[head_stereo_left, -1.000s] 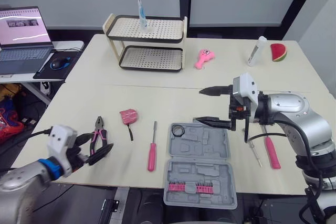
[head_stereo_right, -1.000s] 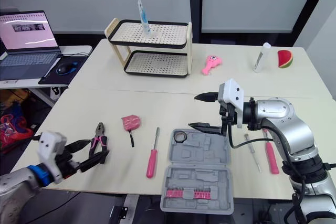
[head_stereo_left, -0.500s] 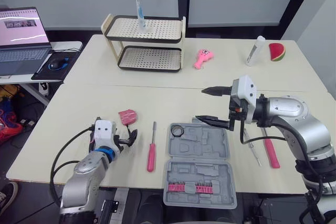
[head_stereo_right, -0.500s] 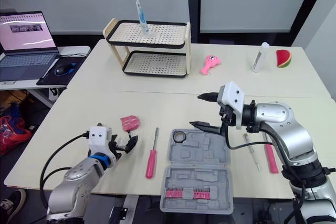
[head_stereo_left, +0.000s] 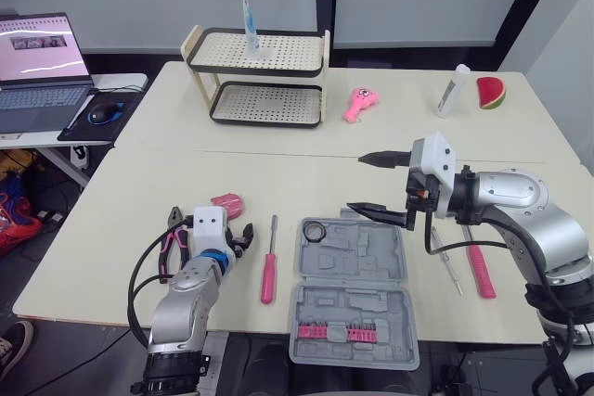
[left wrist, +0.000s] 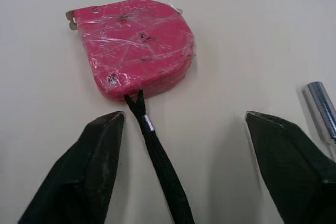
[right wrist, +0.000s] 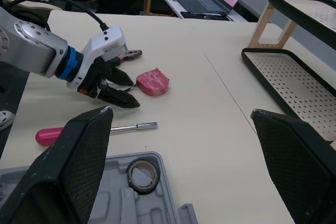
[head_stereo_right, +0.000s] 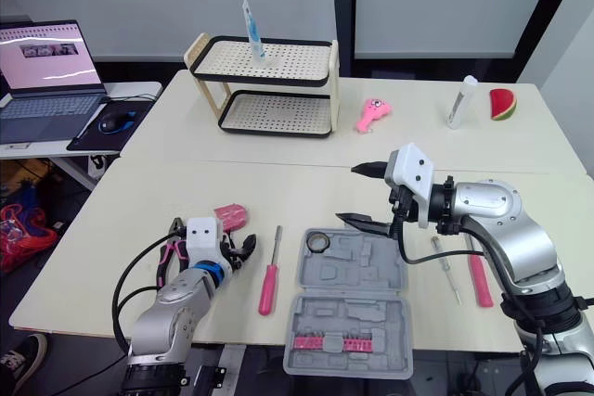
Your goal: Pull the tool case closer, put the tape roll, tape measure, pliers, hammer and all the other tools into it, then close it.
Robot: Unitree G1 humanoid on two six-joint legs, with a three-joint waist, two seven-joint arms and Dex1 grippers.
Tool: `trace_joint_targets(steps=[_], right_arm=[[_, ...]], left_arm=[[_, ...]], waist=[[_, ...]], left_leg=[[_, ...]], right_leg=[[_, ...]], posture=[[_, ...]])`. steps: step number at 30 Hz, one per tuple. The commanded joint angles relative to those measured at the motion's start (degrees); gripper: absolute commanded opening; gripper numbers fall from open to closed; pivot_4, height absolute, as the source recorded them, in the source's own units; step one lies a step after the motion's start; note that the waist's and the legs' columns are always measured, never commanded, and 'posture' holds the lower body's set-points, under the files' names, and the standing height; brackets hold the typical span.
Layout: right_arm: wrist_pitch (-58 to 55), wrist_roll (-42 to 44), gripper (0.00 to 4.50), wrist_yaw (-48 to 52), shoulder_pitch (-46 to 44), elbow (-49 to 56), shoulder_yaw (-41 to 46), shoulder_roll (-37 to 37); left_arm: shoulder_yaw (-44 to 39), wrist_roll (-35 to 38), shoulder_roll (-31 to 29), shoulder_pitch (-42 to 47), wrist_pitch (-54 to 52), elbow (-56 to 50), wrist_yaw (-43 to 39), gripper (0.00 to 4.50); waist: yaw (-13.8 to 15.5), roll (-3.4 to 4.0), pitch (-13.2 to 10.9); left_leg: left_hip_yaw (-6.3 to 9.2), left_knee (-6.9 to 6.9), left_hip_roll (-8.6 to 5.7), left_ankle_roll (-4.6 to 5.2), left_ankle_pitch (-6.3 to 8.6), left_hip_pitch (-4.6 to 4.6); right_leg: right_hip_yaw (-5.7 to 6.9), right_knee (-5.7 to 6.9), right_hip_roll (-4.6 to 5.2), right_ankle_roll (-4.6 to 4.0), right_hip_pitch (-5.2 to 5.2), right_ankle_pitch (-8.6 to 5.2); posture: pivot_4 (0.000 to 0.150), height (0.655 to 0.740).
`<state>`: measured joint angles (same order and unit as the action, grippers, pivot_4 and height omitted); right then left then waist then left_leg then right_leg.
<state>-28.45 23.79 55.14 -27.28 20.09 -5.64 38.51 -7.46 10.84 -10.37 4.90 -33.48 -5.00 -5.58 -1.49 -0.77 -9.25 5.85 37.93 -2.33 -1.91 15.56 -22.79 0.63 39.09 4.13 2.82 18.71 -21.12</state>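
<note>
The open grey tool case point(head_stereo_left: 353, 289) lies at the table's front edge, with the tape roll point(head_stereo_left: 314, 229) in its upper left corner. The pink tape measure point(left wrist: 136, 45) rests on the table just beyond my left gripper point(head_stereo_left: 239, 238), which is open and straddles its black strap point(left wrist: 157, 150). The pink-handled pliers point(head_stereo_left: 171, 238) lie to the left of that arm. A pink-handled screwdriver point(head_stereo_left: 269, 266) sits between the gripper and the case. My right gripper point(head_stereo_left: 355, 183) hovers open over the case's far edge. The pink-handled hammer point(head_stereo_left: 480, 266) and a thin screwdriver point(head_stereo_left: 445, 264) lie right of the case.
A two-tier rack point(head_stereo_left: 264, 71) stands at the back of the table, with a pink toy point(head_stereo_left: 360, 102), a white bottle point(head_stereo_left: 453, 90) and a watermelon slice point(head_stereo_left: 492, 92) to its right. A laptop point(head_stereo_left: 42, 67) sits on a side desk at the far left.
My left arm has swung from the front left edge over the table up to the tape measure, and its gripper now straddles the strap. The right gripper has barely moved.
</note>
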Motion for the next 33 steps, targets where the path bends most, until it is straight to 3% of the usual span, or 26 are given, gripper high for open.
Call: trace_joint_targets(steps=[1, 8, 9, 15, 18, 29, 33], right_arm=[[0.7, 0.3, 4.50, 0.0, -0.6, 1.2, 1.7, 0.7], [1.6, -0.2, 4.50, 0.3, -1.1, 0.7, 1.4, 1.0], [1.7, -0.2, 4.50, 0.4, -1.1, 0.6, 1.4, 1.0], [1.7, -0.1, 4.50, 0.8, -1.0, 0.6, 1.4, 1.1], [1.1, 0.9, 4.50, 2.0, -0.5, 1.6, 1.3, 1.5], [-1.4, 3.7, 4.50, 4.4, 2.3, 6.7, -0.9, 2.1], [-2.7, 4.7, 4.50, 4.4, 3.3, 8.8, -1.7, 1.8]], left_arm=[[-0.4, -0.7, -0.2, -0.1, -0.9, 0.8, 0.7, 2.37], [-2.3, -0.2, 0.7, -0.1, -1.0, 1.3, 1.6, 0.13], [-2.3, -0.2, 0.7, -0.3, -1.0, 1.1, 1.5, 0.04], [-1.1, -0.5, -1.0, -1.5, -1.0, -0.2, -1.2, 0.04], [2.2, -0.3, -5.0, -3.5, -1.0, -3.2, -7.2, 0.04], [8.6, 1.6, -29.4, -17.0, -0.7, -13.6, -32.7, 0.04], [7.4, 1.9, -33.7, -19.7, 0.3, -14.6, -36.2, 0.04]], waist=[[0.0, 0.00, 0.0], [0.0, 0.00, 0.0], [0.0, 0.00, 0.0], [0.0, 0.00, 0.0], [0.0, 0.00, 0.0], [-0.2, 0.13, 0.0], [-0.1, 0.17, 0.0]], left_leg=[[0.00, 0.00, -0.01, 0.00, 0.00, 0.00], [0.01, 0.00, -0.01, 0.00, 0.00, 0.01], [0.01, 0.00, -0.01, 0.00, 0.00, 0.00], [0.01, 0.00, -0.01, 0.00, 0.00, 0.01], [0.01, -0.01, -0.01, 0.00, 0.00, 0.01], [0.13, -0.09, 0.01, 0.01, 0.01, 0.02], [0.15, -0.13, 0.01, 0.02, 0.03, 0.02]], right_leg=[[0.00, 0.00, 0.00, 0.00, -0.01, 0.00], [0.01, -0.02, 0.01, 0.00, -0.02, 0.00], [0.01, -0.02, 0.01, 0.00, -0.02, 0.00], [0.00, -0.03, 0.01, 0.00, -0.02, 0.00], [-0.02, -0.04, 0.01, 0.00, -0.02, 0.00], [-0.12, -0.10, 0.18, -0.01, 0.00, 0.00], [-0.11, -0.12, 0.20, -0.01, 0.02, -0.01]], posture=[[0.150, 0.7400], [0.150, 0.7400], [0.150, 0.7400], [0.150, 0.7400], [0.150, 0.7400], [0.150, 0.7400], [0.150, 0.7400]])
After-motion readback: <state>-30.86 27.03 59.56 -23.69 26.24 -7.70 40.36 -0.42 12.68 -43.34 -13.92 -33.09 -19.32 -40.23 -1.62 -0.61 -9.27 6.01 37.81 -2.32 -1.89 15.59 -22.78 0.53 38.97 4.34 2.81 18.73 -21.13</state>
